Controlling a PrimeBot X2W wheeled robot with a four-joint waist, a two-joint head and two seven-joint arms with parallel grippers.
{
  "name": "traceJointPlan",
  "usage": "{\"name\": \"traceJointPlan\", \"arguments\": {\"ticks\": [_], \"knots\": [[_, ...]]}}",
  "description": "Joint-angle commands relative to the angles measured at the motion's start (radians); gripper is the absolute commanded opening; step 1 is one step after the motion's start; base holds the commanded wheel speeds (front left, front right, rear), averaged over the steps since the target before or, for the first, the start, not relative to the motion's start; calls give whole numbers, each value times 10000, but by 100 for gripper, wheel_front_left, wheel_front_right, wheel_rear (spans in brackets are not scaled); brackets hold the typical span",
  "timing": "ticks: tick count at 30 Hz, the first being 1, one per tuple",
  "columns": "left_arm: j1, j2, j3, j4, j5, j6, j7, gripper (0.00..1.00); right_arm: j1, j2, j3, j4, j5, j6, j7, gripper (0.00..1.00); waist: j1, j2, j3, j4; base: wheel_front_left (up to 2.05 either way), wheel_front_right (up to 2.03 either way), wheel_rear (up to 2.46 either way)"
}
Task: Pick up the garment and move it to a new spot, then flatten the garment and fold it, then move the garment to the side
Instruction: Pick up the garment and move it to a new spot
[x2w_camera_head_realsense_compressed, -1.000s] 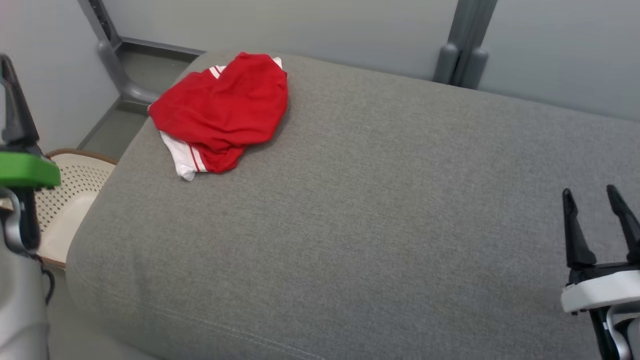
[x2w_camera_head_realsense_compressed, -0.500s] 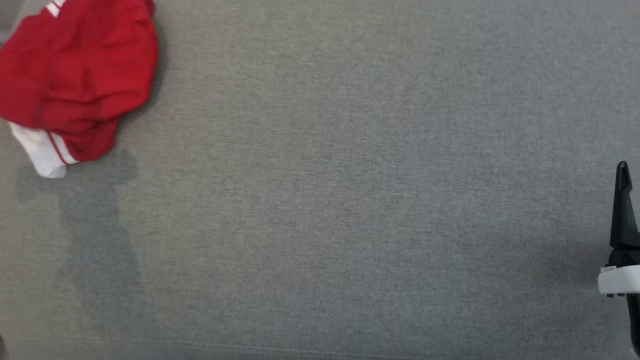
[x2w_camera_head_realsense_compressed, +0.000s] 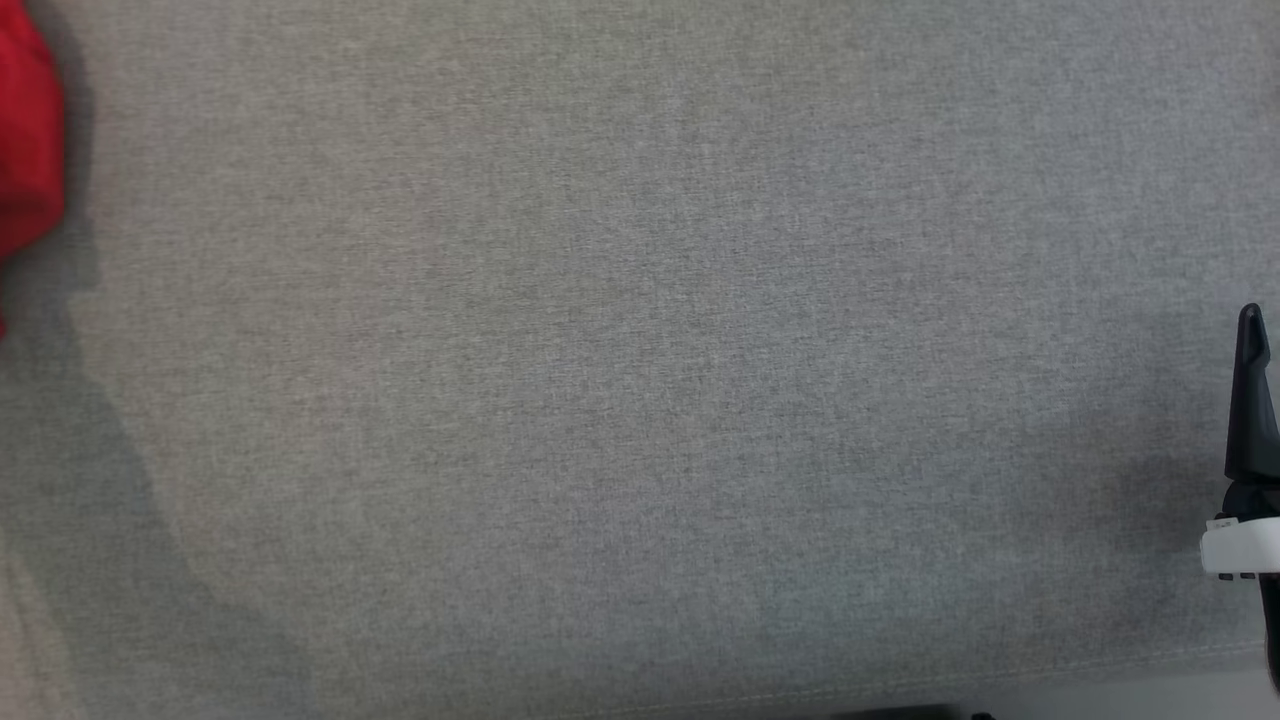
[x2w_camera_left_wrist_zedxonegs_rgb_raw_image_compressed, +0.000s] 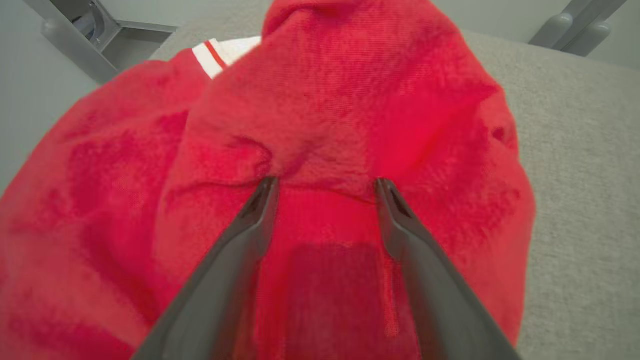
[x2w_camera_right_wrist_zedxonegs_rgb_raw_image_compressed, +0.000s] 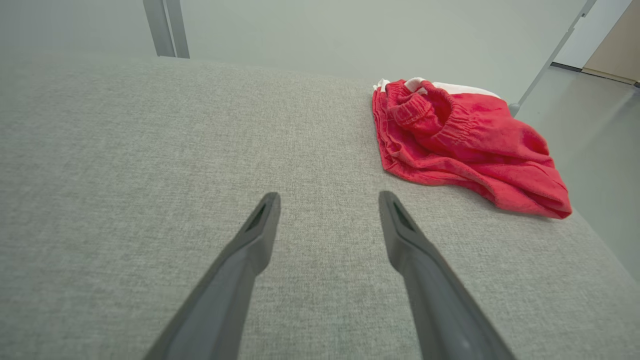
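The left gripper (x2w_camera_left_wrist_zedxonegs_rgb_raw_image_compressed: 325, 185) spread wide, tips on the red garment (x2w_camera_left_wrist_zedxonegs_rgb_raw_image_compressed: 350, 100) (nothing pinched); right gripper (x2w_camera_right_wrist_zedxonegs_rgb_raw_image_compressed: 329, 200) likewise spread, empty, over grey cushion (x2w_camera_right_wrist_zedxonegs_rgb_raw_image_compressed: 125, 150)

right gripper (x2w_camera_right_wrist_zedxonegs_rgb_raw_image_compressed: 327, 196): fingers spread wide, low over the cushion (x2w_camera_right_wrist_zedxonegs_rgb_raw_image_compressed: 125, 165) | garment (x2w_camera_right_wrist_zedxonegs_rgb_raw_image_compressed: 465, 145): red, crumpled, ahead-right of the jaws, well apart

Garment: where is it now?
Garment on the grey cushion, at the head view's far left edge; in the left wrist view the open left gripper touches it.
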Motion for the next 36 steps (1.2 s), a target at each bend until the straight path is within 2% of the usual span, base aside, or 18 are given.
{"name": "traceJointPlan", "arguments": {"ticks": [1,7,8,9,10,15,25,28,36], "knots": [[104,166,9,106,-291,-25,127,100,-146,-34,19,-47,-63,-5,-27,100,-2,0,164,-156,0,0,0],[297,124,-232,730,-865,-15,981,100,-204,-41,104,19,-74,-5,-27,100,-2,0,126,-194,0,0,0],[298,145,-282,771,-896,-15,1011,86,-218,-37,119,32,-70,-5,-27,100,-2,0,104,-204,0,0,0],[285,183,-352,790,-892,-15,924,32,-222,-31,137,55,-66,-5,-27,100,-2,0,75,-208,0,0,0],[279,220,-390,804,-874,-15,808,0,-230,-25,165,82,-52,-5,-27,100,-2,0,51,-214,0,0,0],[207,317,-630,897,-806,-6,249,0,-309,21,338,225,36,-5,-27,100,-2,0,-217,-228,0,0,0],[-292,541,-1261,568,-280,-6,-1899,0,-244,308,806,701,94,-5,-27,100,-2,0,-1571,-207,0,0,0],[-467,520,-1523,250,-119,-7,-2540,0,-124,443,935,882,77,-5,-27,100,-2,0,-2191,-242,0,0,0],[-964,374,-2362,-979,231,-7,-3298,0,223,760,1104,1270,104,-5,-27,100,-2,0,-3539,-596,0,0,0]]}}
